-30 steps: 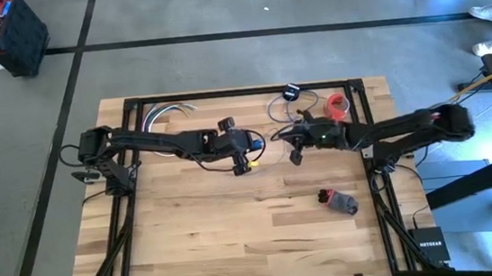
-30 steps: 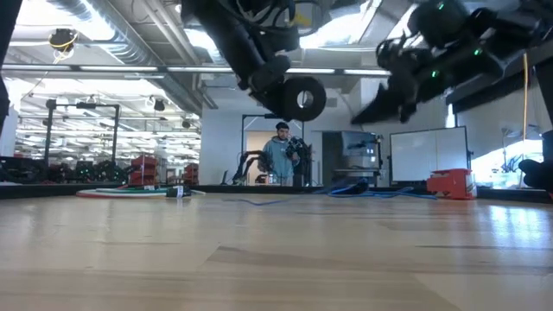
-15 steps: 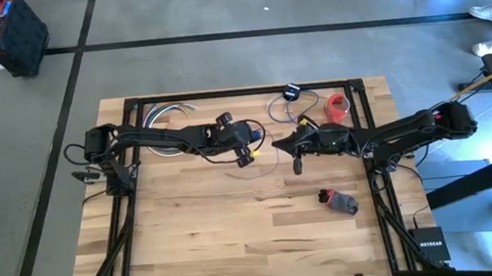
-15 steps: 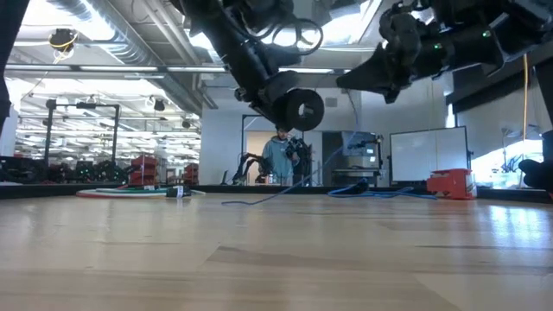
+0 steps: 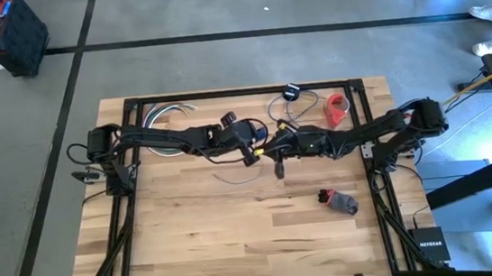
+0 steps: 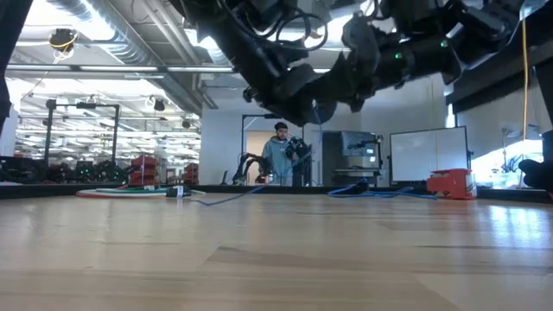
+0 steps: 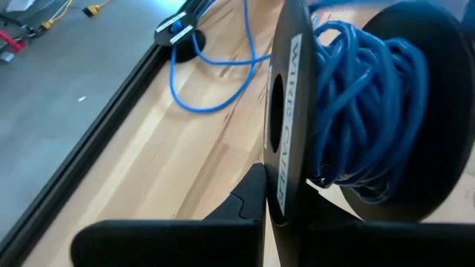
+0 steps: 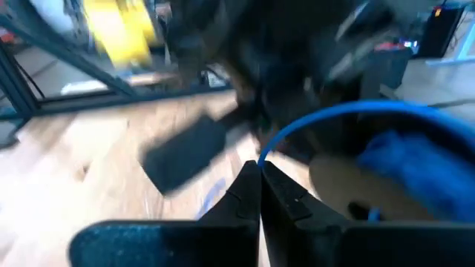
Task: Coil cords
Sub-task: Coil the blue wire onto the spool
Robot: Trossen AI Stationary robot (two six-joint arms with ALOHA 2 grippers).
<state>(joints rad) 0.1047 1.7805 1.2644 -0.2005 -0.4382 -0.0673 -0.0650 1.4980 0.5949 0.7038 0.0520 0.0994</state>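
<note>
Wooden table (image 5: 192, 234), pale planks w/ black frame round the edge. Lying on it: loose blue cord (image 5: 284, 107) loops near far edge, red item (image 5: 338, 106) beside them, grey cable arc (image 5: 167, 114) far left, small red-and-grey object (image 5: 338, 202) (can't tell what) on right.

blue cord (image 7: 356, 111) wound on black spool (image 7: 293, 111), loose end (image 7: 215, 63) trailing on tabletop

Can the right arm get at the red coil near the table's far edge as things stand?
Probably not right away: the right gripper is shut on the blue cord at the spool held by the left gripper. The red coil lies uncovered beside its arm.
</note>
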